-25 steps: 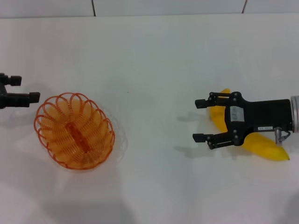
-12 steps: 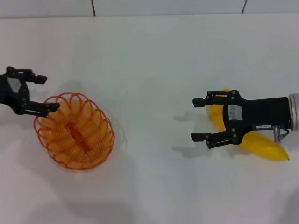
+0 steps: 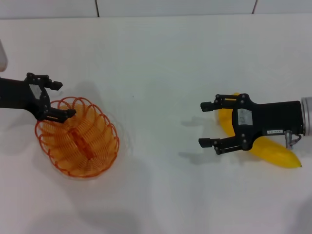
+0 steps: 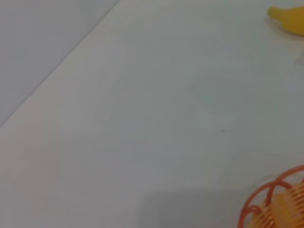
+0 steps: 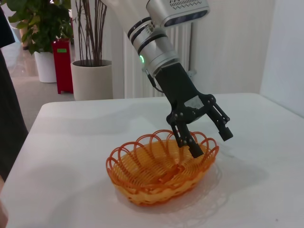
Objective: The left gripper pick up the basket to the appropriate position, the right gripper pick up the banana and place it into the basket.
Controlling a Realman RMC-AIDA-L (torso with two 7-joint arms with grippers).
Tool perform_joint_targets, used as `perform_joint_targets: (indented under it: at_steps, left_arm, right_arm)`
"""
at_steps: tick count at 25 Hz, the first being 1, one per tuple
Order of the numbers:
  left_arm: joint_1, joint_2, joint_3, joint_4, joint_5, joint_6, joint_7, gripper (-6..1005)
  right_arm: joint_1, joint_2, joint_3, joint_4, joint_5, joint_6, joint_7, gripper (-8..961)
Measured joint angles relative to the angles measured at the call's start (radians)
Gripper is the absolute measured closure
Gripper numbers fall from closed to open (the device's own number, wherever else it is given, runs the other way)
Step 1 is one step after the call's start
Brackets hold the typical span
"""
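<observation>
The orange wire basket (image 3: 77,140) sits on the white table at the left. My left gripper (image 3: 65,99) is open at the basket's far-left rim, with one finger over the rim and the other outside it. The right wrist view shows the same: the left gripper (image 5: 212,144) is open, straddling the rim of the basket (image 5: 156,173). The yellow banana (image 3: 274,152) lies on the table at the right. My right gripper (image 3: 203,124) is open and empty above it, and the claw's body hides the banana's middle. The left wrist view shows the basket's edge (image 4: 278,202) and a banana tip (image 4: 287,16).
The table's far edge meets a tiled wall (image 3: 175,7) at the top of the head view. White tabletop (image 3: 156,122) lies between basket and banana. In the right wrist view, potted plants (image 5: 90,71) and a radiator stand beyond the table.
My left gripper has moved right, from the table's left edge to the basket's rim, one finger now over the rim. The right gripper has barely moved. Basket and banana have not moved.
</observation>
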State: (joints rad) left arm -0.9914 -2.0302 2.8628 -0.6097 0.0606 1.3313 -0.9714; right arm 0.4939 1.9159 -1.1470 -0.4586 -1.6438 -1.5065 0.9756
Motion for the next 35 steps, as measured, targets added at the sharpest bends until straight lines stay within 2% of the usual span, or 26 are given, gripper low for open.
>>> perform_joint_targets:
  at_steps: [8,16,27,32,35]
  left_arm:
    - [-0.007,-0.001,0.000,0.012,0.002,-0.015,0.001,151]
    - [-0.010,-0.001,0.000,0.013,0.004,-0.016,-0.006,346]
    - [-0.017,-0.001,0.000,0.008,0.021,0.005,-0.020,799]
    - [-0.016,-0.001,0.000,0.003,0.021,0.020,-0.020,896]
    - [-0.016,-0.001,0.000,0.002,0.017,0.022,-0.020,916]
  right_arm:
    - [0.002,0.000,0.000,0.000,0.001,0.000,0.000,73]
    - [0.006,0.000,0.000,0.000,0.001,0.000,0.000,73]
    - [0.002,0.000,0.004,0.000,0.001,0.000,0.000,73]
    - [-0.001,0.000,0.005,0.000,0.002,-0.001,0.000,73]
    - [-0.002,0.000,0.006,0.000,0.002,-0.002,0.000,73]
